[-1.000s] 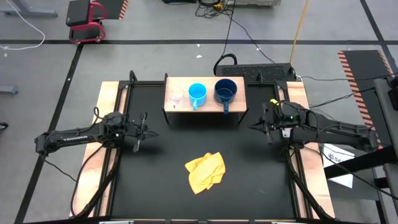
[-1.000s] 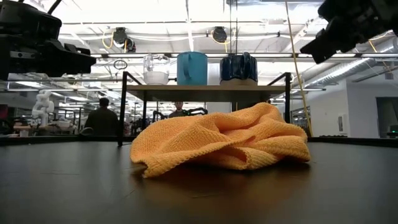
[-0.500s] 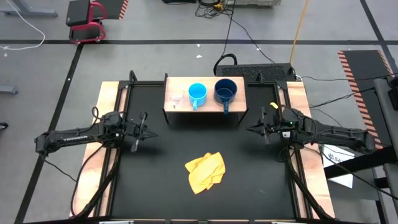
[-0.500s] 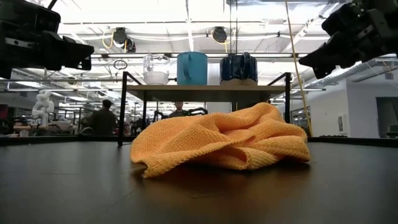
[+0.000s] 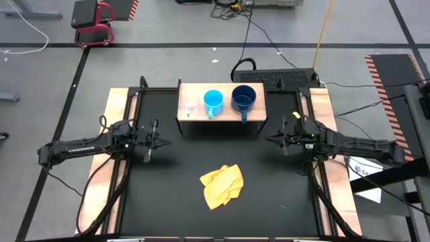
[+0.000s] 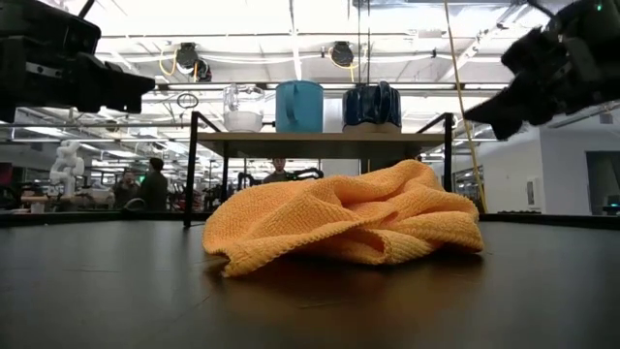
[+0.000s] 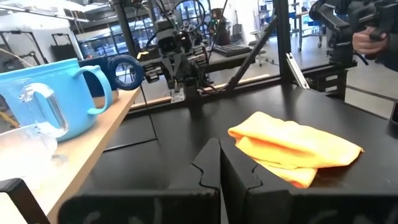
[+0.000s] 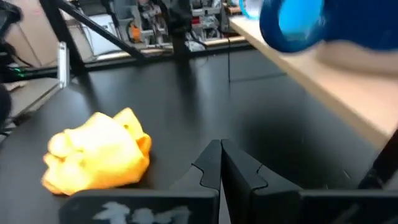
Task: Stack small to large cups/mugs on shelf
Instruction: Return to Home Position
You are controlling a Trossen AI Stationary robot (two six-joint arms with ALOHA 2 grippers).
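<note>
On the shelf [image 5: 225, 117] at the table's far middle, three cups stand upright on their bases in a row. From left to right they are a clear glass cup [image 5: 191, 105], a light blue mug [image 5: 213, 101] and a dark blue mug [image 5: 242, 99]. My left gripper [image 5: 162, 142] hovers shut, left of the shelf and nearer than it, and points level toward the table's middle. My right gripper [image 5: 269, 140] hovers shut on the opposite side, facing it. Neither holds anything; the wrist views show the shut fingertips of my left gripper [image 7: 219, 165] and my right gripper [image 8: 221, 158].
A crumpled yellow cloth [image 5: 222, 186] lies on the black table between the grippers, toward the near edge. Light wooden side rails [image 5: 119, 107] run along the table's left and right. Beyond the table, people show in the room in the low view.
My right gripper has sunk toward the table and tipped closer to level, staying shut. My left gripper has kept its place. The cups and the cloth have not moved.
</note>
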